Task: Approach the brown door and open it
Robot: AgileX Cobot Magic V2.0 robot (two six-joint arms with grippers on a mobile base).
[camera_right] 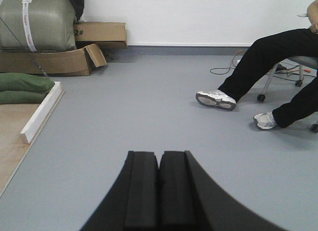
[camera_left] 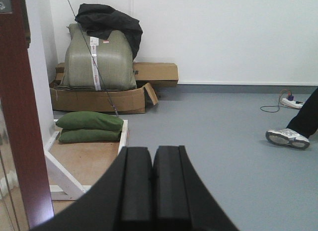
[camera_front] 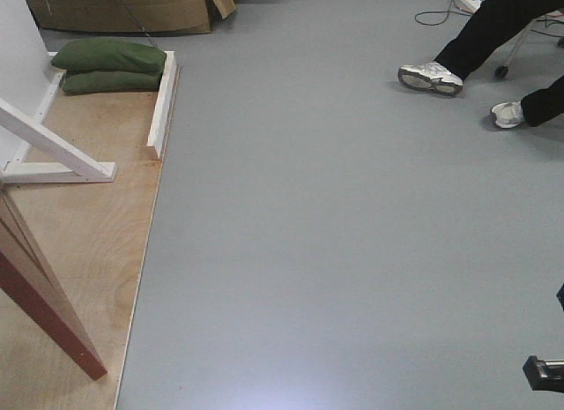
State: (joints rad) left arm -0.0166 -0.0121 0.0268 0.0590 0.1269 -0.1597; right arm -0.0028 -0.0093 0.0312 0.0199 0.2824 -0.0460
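View from the mobile base with both wrist cameras. The brown door (camera_front: 44,295) stands at the far left, seen almost edge-on above the plywood board (camera_front: 97,225). In the left wrist view its reddish edge (camera_left: 20,116) fills the left margin, near the left gripper (camera_left: 152,184) but not touching it. The left gripper is closed with its pads pressed together and nothing between them. The right gripper (camera_right: 159,186) is likewise closed and empty, and faces the open grey floor (camera_right: 149,107). The door's angle suggests it is at least partly swung. To do the opening well, the closed left pads should probably press flat on the panel near its free edge. The base should then follow the door's arc slowly, keeping clear of the white brace (camera_front: 53,145) and the seated person's shoe (camera_front: 430,78). As for containers, an open cardboard box (camera_left: 99,99) against the wall holds a strapped grey-green sack (camera_left: 99,57) with a black garment (camera_left: 109,20) draped on top. A second box (camera_left: 156,72) behind it appears shut, so its contents cannot be told. Two green sandbags (camera_left: 89,127) lie stacked on the board, not in any container.
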